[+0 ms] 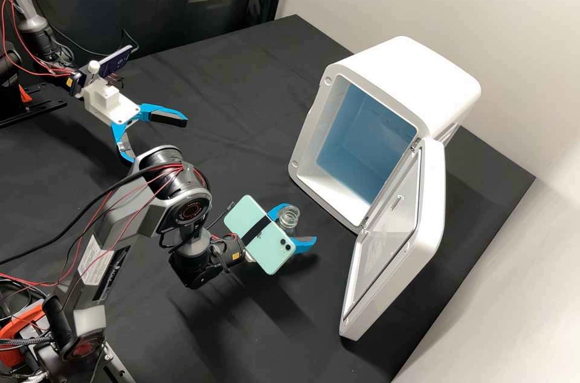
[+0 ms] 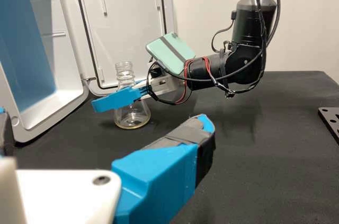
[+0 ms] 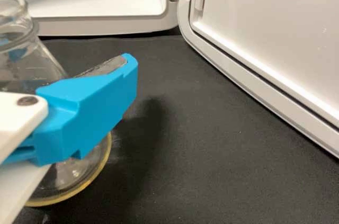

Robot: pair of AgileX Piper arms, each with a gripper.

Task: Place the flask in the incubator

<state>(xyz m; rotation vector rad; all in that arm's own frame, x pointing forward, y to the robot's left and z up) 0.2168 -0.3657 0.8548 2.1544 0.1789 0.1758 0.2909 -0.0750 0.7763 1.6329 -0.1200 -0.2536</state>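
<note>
A clear glass flask (image 1: pixel 289 218) stands upright on the black bench in front of the white incubator (image 1: pixel 417 72), whose blue inside is bare. The incubator door (image 1: pixel 402 226) hangs wide open to the right of the flask. My right gripper (image 1: pixel 292 226) is open around the flask, one blue finger on each side. The right wrist view has the flask (image 3: pixel 26 70) close beside a finger (image 3: pixel 87 102). My left gripper (image 1: pixel 148 132) hovers open with nothing in it at the back left. Its view takes in the flask (image 2: pixel 128 105), the right arm and the door (image 2: pixel 127 17).
A mint-green phone (image 1: pixel 260 243) is strapped on the right wrist. Red cables run along both arms. The bench's right edge (image 1: pixel 483 262) lies just past the open door, and a black mounting plate (image 2: pixel 331 121) sits at one side of the bench.
</note>
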